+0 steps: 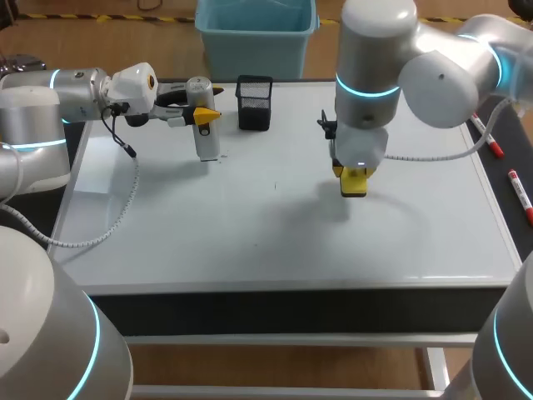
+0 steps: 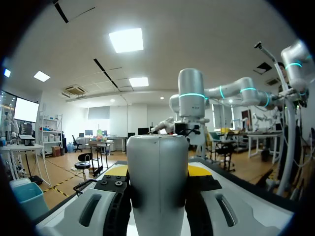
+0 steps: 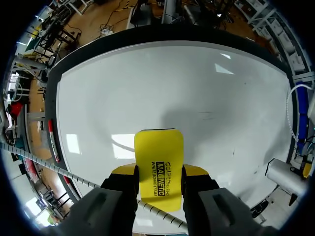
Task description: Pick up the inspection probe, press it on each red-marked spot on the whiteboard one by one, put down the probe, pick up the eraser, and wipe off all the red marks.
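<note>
Eraser clamped in right hand over whiteboard; probe upright in left hand.

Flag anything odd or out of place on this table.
Nothing is spilled or damaged. One oddity: the left pincer grips the probe upright on the whiteboard while the right pincer holds the eraser, and no red marks show.

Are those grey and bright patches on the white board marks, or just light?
Just light. Head view: a shadow on the whiteboard under the right gripper and its eraser, pale glare near the left edge. Right wrist view: that shadow ahead of the eraser, lamp reflections either side. Left wrist view: the inspection probe in the left gripper hides most of the board.
</note>
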Controlling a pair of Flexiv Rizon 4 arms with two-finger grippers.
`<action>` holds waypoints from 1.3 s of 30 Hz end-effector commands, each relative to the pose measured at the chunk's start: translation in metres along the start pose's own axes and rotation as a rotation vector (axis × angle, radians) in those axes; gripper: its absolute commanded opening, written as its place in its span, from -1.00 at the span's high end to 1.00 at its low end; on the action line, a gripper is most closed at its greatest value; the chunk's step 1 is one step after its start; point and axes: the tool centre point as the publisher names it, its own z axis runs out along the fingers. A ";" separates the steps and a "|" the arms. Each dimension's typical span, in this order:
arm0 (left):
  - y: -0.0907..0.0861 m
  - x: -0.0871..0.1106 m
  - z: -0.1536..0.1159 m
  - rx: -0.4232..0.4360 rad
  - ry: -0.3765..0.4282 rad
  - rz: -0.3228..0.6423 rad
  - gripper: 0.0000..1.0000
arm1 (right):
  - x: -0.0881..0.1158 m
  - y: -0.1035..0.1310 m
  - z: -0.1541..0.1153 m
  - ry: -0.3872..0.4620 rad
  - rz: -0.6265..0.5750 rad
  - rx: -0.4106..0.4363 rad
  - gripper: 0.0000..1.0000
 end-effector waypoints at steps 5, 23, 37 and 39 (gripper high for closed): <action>0.000 -0.001 0.000 0.001 0.003 0.000 1.00 | -0.014 -0.047 0.006 -0.001 0.004 0.022 1.00; 0.000 -0.001 0.000 0.001 0.003 0.000 1.00 | -0.045 -0.141 0.012 0.000 -0.024 -0.011 1.00; 0.000 -0.001 0.000 0.001 0.003 0.000 1.00 | -0.066 -0.193 0.026 -0.009 -0.011 -0.059 1.00; 0.000 -0.001 0.000 0.001 0.003 0.000 1.00 | -0.066 -0.198 0.027 -0.012 -0.008 -0.062 1.00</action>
